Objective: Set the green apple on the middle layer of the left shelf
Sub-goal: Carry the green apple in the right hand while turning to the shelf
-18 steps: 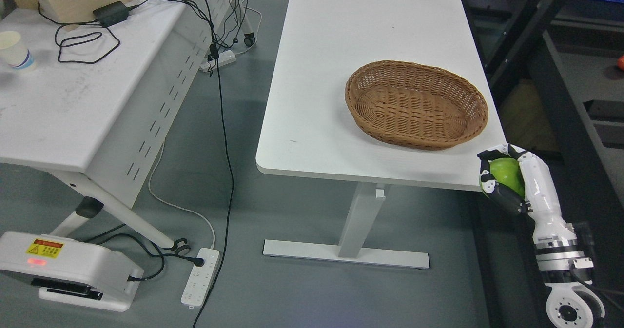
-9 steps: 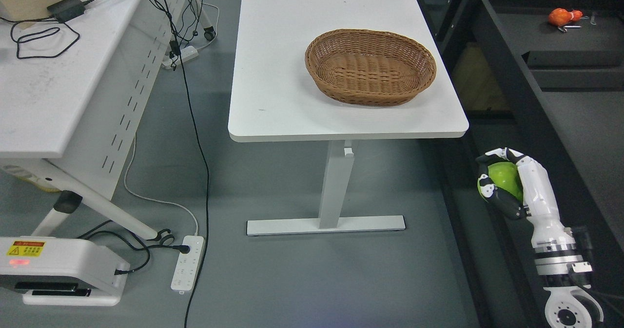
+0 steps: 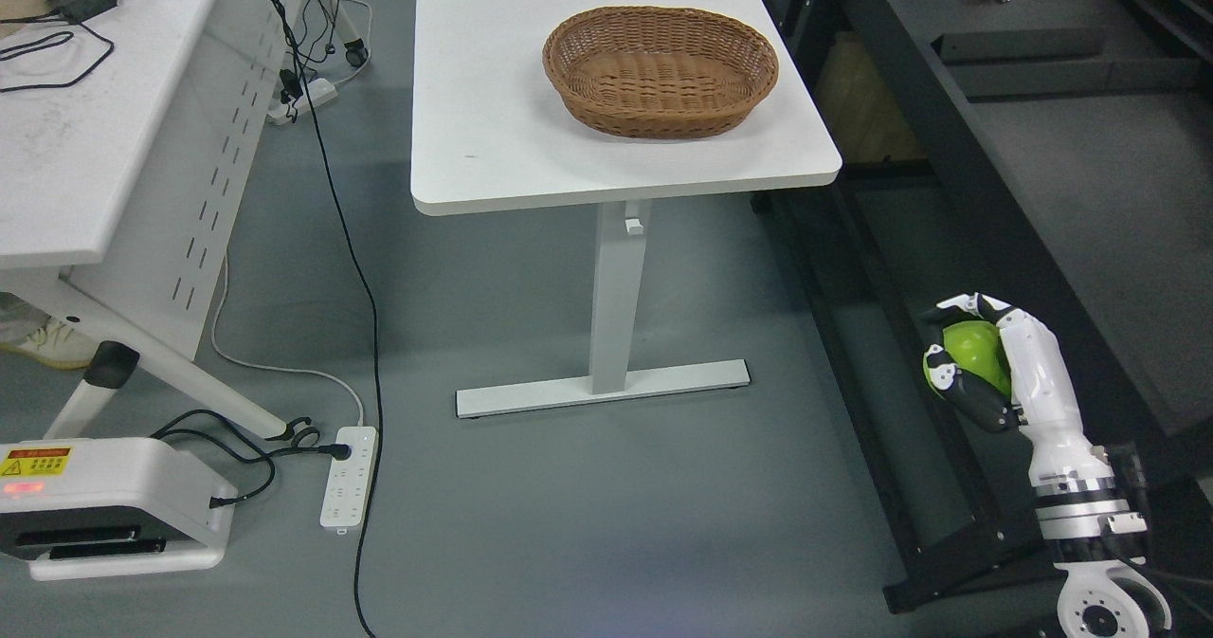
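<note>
Change: the whole view has shifted, so the bench (image 3: 493, 136) and basket (image 3: 660, 69) now sit higher and further left in the frame; the hand keeps its place at lower right.
Basket: empty, on the bench at upper centre.
Arm: right arm rises from the lower right corner, over the dark shelf (image 3: 1071, 192).
Right hand (image 3: 981, 363): fingers curled tight around the green apple (image 3: 974, 352), lower right.

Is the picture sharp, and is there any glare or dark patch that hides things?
Head view: mostly sharp; the woven brown wicker basket and the green apple in the right robot hand show clearly. The white tabletop is bright, nearly washed out; the black shelf frame is dark, swallowing detail.
</note>
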{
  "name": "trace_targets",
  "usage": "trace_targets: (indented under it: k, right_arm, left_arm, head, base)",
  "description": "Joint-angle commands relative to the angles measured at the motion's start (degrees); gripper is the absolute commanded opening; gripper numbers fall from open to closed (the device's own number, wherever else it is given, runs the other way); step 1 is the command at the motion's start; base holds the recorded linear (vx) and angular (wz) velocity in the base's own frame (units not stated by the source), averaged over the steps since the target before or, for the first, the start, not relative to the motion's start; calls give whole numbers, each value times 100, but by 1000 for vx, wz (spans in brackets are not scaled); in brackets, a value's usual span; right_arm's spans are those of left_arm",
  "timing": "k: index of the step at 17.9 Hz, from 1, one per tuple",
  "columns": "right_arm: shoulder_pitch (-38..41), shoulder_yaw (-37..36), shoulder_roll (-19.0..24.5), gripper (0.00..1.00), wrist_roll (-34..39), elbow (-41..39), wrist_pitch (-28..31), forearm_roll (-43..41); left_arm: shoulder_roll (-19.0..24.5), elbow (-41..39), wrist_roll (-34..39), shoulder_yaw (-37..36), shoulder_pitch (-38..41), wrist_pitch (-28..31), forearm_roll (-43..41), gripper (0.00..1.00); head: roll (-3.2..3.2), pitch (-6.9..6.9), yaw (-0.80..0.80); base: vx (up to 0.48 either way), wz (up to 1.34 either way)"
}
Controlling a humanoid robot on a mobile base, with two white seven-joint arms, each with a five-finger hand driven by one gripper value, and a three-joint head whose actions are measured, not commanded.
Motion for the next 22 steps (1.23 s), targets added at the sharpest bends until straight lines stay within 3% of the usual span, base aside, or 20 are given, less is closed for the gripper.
trace_targets:
  k: [1, 14, 22]
  right_arm:
    - [10, 12, -5, 0, 2, -4, -9, 0]
    - [-95, 4, -22, 0, 2, 48, 88, 123]
    - [-666, 12, -49, 0, 2, 268, 440, 1457]
  left_arm:
    - [100, 0, -3, 0, -6, 5, 0, 100]
    - [100, 0, -3, 0, 3, 5, 0, 100]
    - [100, 0, -3, 0, 3, 5, 0, 100]
  head:
    - [0, 0, 0]
    - [0, 0, 0]
    - [0, -1, 0]
  base:
    - [-228, -274]
    - [-186, -474]
    - [-72, -515]
